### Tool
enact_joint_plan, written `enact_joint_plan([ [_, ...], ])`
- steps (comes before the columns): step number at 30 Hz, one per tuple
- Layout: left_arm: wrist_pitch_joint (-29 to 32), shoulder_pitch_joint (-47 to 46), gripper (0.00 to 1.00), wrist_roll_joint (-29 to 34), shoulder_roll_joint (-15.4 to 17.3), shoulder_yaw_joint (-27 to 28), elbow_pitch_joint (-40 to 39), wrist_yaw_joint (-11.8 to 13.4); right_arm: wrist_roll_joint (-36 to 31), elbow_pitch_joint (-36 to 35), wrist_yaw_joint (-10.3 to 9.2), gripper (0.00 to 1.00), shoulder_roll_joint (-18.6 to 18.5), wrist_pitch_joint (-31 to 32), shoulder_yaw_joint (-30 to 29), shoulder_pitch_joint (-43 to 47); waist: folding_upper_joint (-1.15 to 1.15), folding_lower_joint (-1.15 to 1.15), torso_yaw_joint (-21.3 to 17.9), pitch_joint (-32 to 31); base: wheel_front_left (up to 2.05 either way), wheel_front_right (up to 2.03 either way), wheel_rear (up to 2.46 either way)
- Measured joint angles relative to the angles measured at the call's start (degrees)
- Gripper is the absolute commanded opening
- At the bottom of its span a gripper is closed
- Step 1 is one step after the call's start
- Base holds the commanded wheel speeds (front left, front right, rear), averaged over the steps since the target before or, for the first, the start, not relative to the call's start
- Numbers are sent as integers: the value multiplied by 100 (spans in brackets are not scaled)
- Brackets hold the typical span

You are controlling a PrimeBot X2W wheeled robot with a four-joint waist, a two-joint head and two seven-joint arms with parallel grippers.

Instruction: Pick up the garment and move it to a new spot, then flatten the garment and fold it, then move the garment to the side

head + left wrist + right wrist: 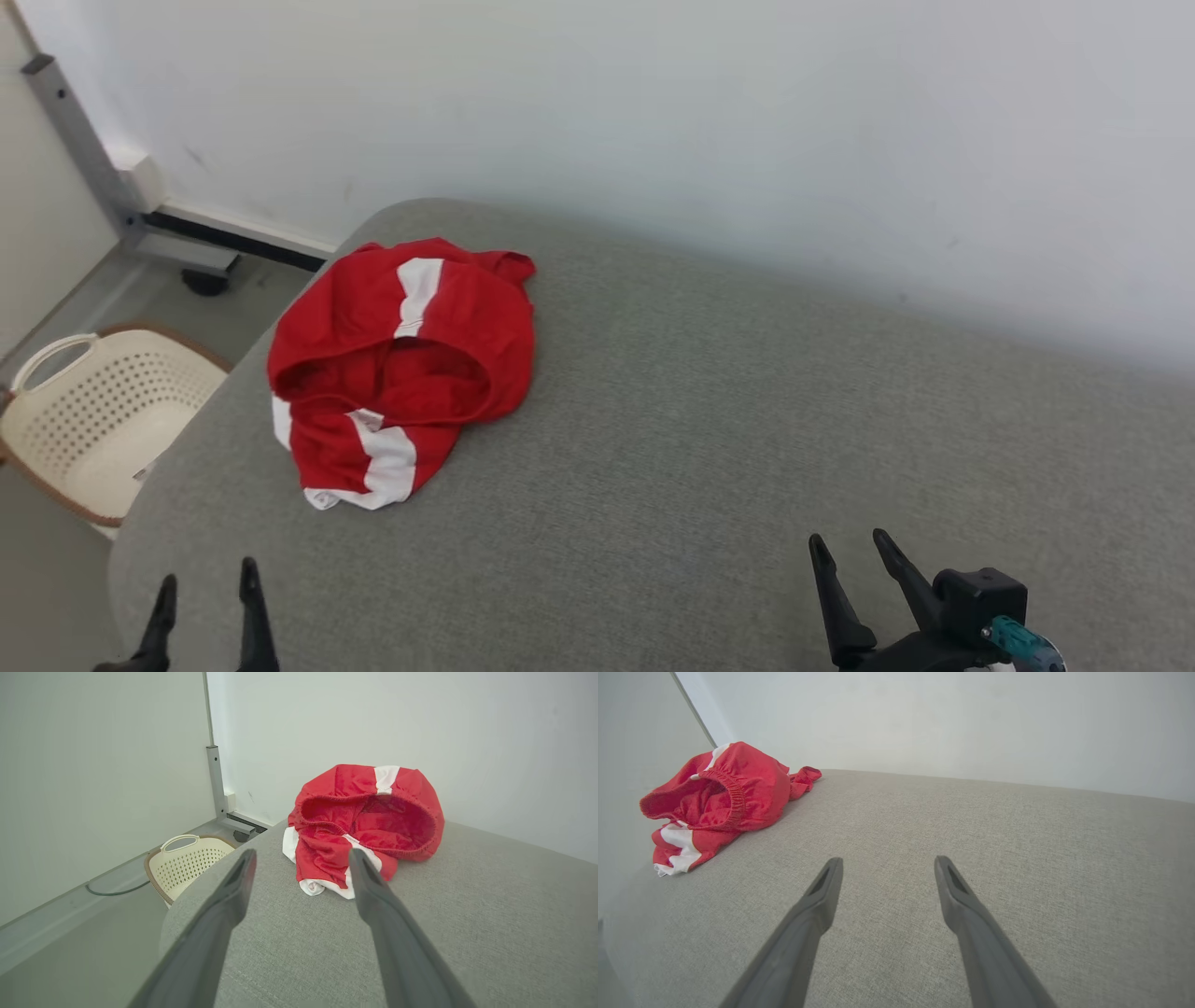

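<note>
A crumpled red garment [401, 369] with white stripes and an elastic waistband lies bunched on the grey cushioned surface [709, 411], near its far left corner. The left wrist view has the garment [369, 821] straight ahead, and in the right wrist view the garment [719, 798] lies far to the left. My left gripper [207, 583] hovers open at the lower left, well short of the cloth, nothing between its fingers [233, 891]. At the lower right my right gripper [852, 543] is open too and holds nothing, its fingers [957, 891] over bare fabric.
A cream perforated laundry basket [89, 411] stands on the floor left of the surface. A grey metal post [79, 140] and its base sit by the white wall [653, 112] behind. The surface drops off at its rounded left edge [159, 467].
</note>
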Motion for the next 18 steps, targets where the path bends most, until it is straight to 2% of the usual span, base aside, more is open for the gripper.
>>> enact_joint_plan([
  [9,90,268,100,-110,54,134,-355,165,8,-36,0,100,7,10,166,-90,0,0,729,13,0,0,0],
  [18,92,379,100,-137,7,91,-510,257,7,27,1,100,4,2,276,-236,0,0,908,135,0,0,0],
])
